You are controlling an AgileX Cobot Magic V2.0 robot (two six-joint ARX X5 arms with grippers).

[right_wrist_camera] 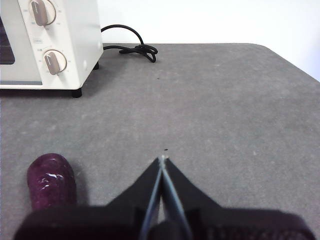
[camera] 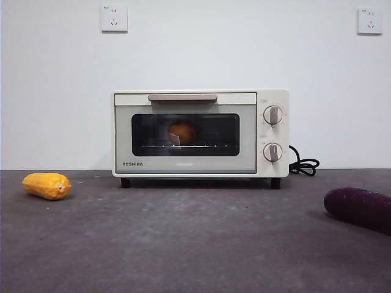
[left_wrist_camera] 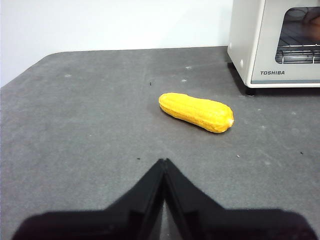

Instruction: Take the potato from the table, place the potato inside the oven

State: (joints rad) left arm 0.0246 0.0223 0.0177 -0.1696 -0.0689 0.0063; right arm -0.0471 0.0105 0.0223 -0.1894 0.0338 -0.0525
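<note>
Potato (camera: pixel 182 132) sits on the rack inside the oven (camera: pixel 195 168), visible through the dark glass; door closed. Oven stands on the surface (camera: pixel 195 244), cord (camera: pixel 303 165) trailing from its knob side. Left pincer (left_wrist_camera: pixel 164 162) clenched, empty, above the surface near the yellow vegetable (left_wrist_camera: pixel 196 111). Right pincer (right_wrist_camera: pixel 162 160) clenched, empty, beside the purple vegetable (right_wrist_camera: pixel 50 180).

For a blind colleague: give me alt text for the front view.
A potato sits on the rack inside a closed cream oven. On the grey table, a yellow ridged vegetable lies left, a purple one right.
</note>
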